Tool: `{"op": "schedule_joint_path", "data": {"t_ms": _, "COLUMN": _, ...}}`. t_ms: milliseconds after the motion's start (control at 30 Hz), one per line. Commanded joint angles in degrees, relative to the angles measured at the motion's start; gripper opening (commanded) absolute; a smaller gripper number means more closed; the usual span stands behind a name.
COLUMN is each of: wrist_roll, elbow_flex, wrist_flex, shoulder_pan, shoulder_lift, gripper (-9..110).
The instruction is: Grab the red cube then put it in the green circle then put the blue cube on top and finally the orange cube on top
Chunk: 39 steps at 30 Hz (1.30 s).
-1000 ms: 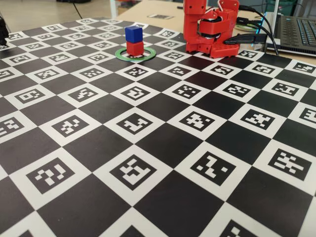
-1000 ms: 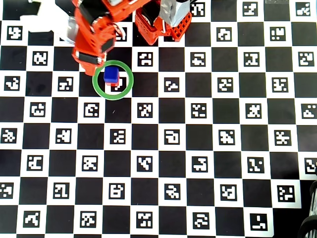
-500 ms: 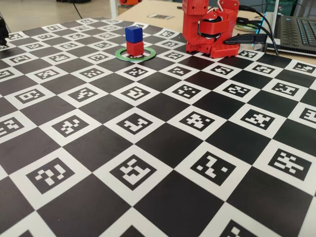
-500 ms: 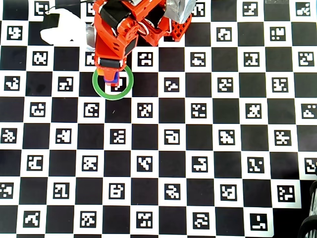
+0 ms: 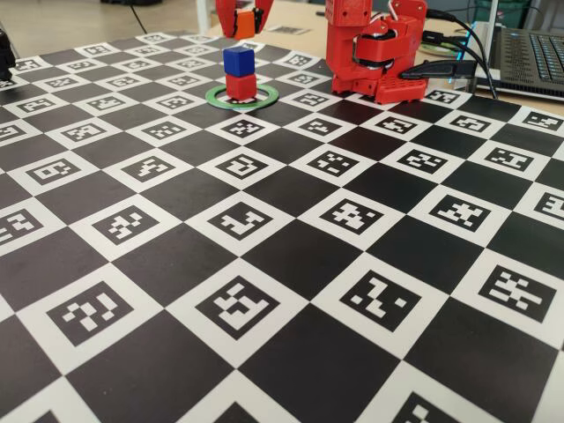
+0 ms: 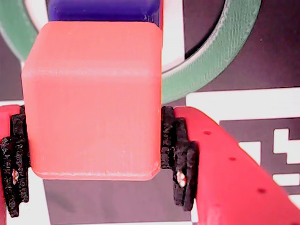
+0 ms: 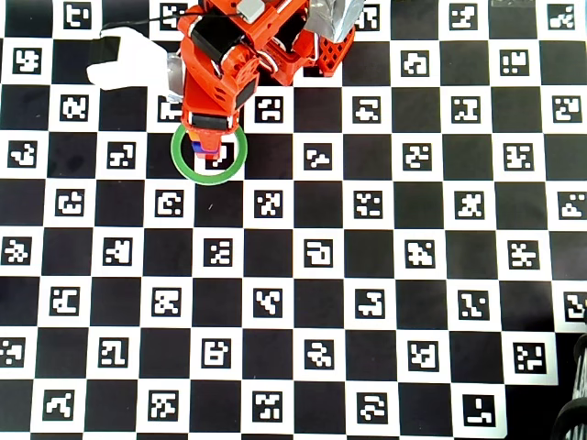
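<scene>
Checkerboard mat (image 5: pixel 264 291) | end effector (image 6: pixel 93 154) clamped on orange cube (image 6: pixel 91 98) | above blue cube (image 6: pixel 103 9), green circle (image 6: pixel 211 61)

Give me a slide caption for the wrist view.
Claw grips the orange cube above the blue cube and green circle.

Board's wide open across the lower frame in the overhead view; only the arm crowds the green circle (image 7: pixel 183 165) up top.
</scene>
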Motion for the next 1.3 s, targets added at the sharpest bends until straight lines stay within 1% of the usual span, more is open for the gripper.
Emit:
{"op": "schedule_joint_path", "data": {"t_ms": 0, "wrist_roll": 0.09, "elbow_flex": -0.09, "wrist_flex": -1.93, "shoulder_pan": -0.26, "shoulder_lift": 2.72, "gripper": 11}}
{"op": "schedule_joint_path", "data": {"t_ms": 533, "wrist_roll": -0.09, "elbow_flex": 3.08, "wrist_flex": -4.48, "shoulder_pan": -0.26, "shoulder_lift": 2.55, "gripper": 11}}
{"op": "schedule_joint_path", "data": {"t_ms": 600, "wrist_roll": 0.0, "elbow_flex": 3.16, "wrist_flex": -4.31, "shoulder_pan": -0.18, "shoulder_lift": 2.55, "gripper": 13}}
{"op": "schedule_joint_path", "data": {"t_ms": 633, "wrist_roll": -0.09, "elbow_flex": 3.16, "wrist_flex": -3.96, "shoulder_pan": -0.09, "shoulder_lift": 2.55, "gripper": 18}}
{"op": "schedule_joint_path", "data": {"t_ms": 700, "wrist_roll": -0.97, "elbow_flex": 2.37, "wrist_flex": -2.46, "shoulder_pan": 0.09, "shoulder_lift": 2.55, "gripper": 40}}
{"op": "schedule_joint_path", "data": {"t_ms": 833, "wrist_roll": -0.53, "elbow_flex": -4.75, "wrist_flex": 3.08, "shoulder_pan": 0.35, "shoulder_lift": 3.08, "gripper": 41}}
{"op": "schedule_joint_path", "data": {"t_ms": 1000, "wrist_roll": 1.23, "elbow_flex": -20.13, "wrist_flex": 12.48, "shoulder_pan": -0.26, "shoulder_lift": 3.34, "gripper": 41}}
{"op": "schedule_joint_path", "data": {"t_ms": 1100, "wrist_roll": 3.87, "elbow_flex": -26.81, "wrist_flex": 16.79, "shoulder_pan": -2.64, "shoulder_lift": 3.43, "gripper": 41}}
{"op": "schedule_joint_path", "data": {"t_ms": 1267, "wrist_roll": 16.26, "elbow_flex": -27.86, "wrist_flex": 16.35, "shoulder_pan": -12.92, "shoulder_lift": 5.89, "gripper": 41}}
